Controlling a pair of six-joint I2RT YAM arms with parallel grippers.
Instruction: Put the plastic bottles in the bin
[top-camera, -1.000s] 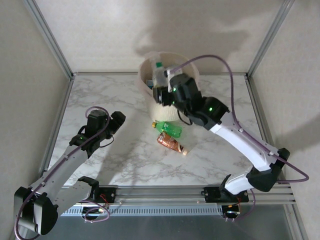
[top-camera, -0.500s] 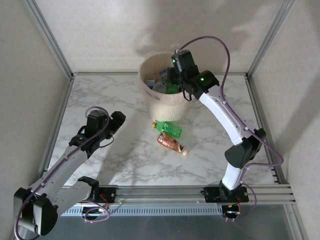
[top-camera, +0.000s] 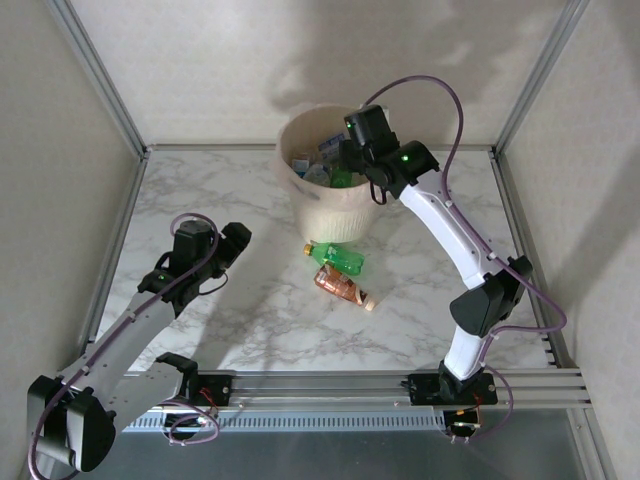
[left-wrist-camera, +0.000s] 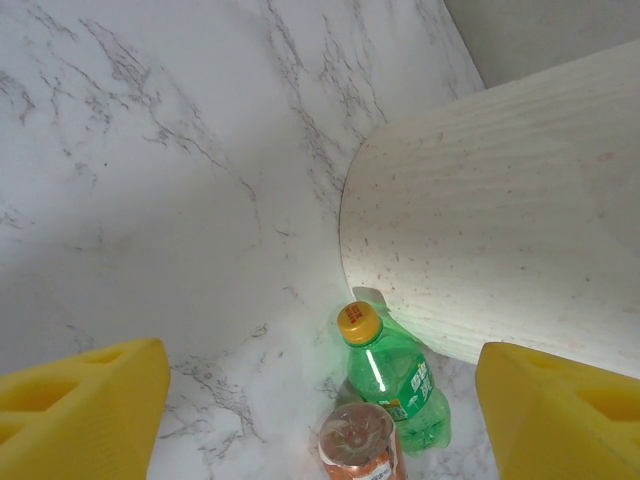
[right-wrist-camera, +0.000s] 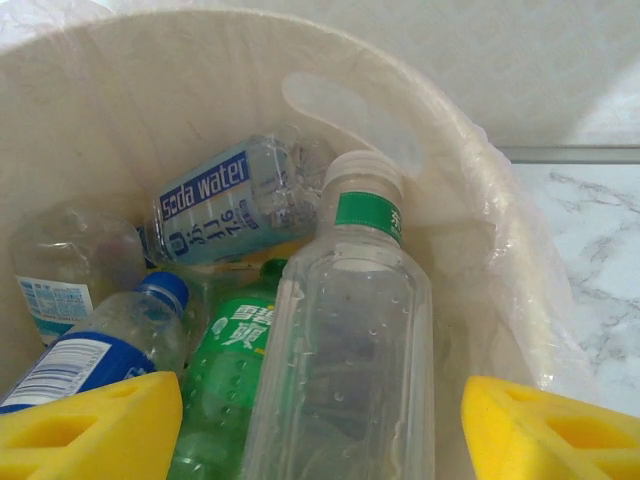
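The bin (top-camera: 335, 218) stands at upper centre of the overhead view, on the marble table (top-camera: 230, 190) near its far edge. Several plastic bottles lie inside it. In the right wrist view a clear bottle with a green band (right-wrist-camera: 345, 340) is at centre, a green bottle (right-wrist-camera: 225, 365) is just left of it, a "soda water" bottle (right-wrist-camera: 225, 200) is above, and a blue-labelled bottle (right-wrist-camera: 85, 350) is at lower left. The right gripper (top-camera: 345, 165) hangs over the bin's right rim. Its yellow pads (right-wrist-camera: 90, 425) sit apart in the lower corners, with a gap on either side of the clear bottle between them.

Below the bin on the table lies a yellow-capped green bottle (top-camera: 340, 258), its cap at the bin's foot, with a brown-orange bottle (top-camera: 342, 288) just beside it. The left gripper (top-camera: 232, 243), left of centre and well apart from both, has its fingers spread around nothing.
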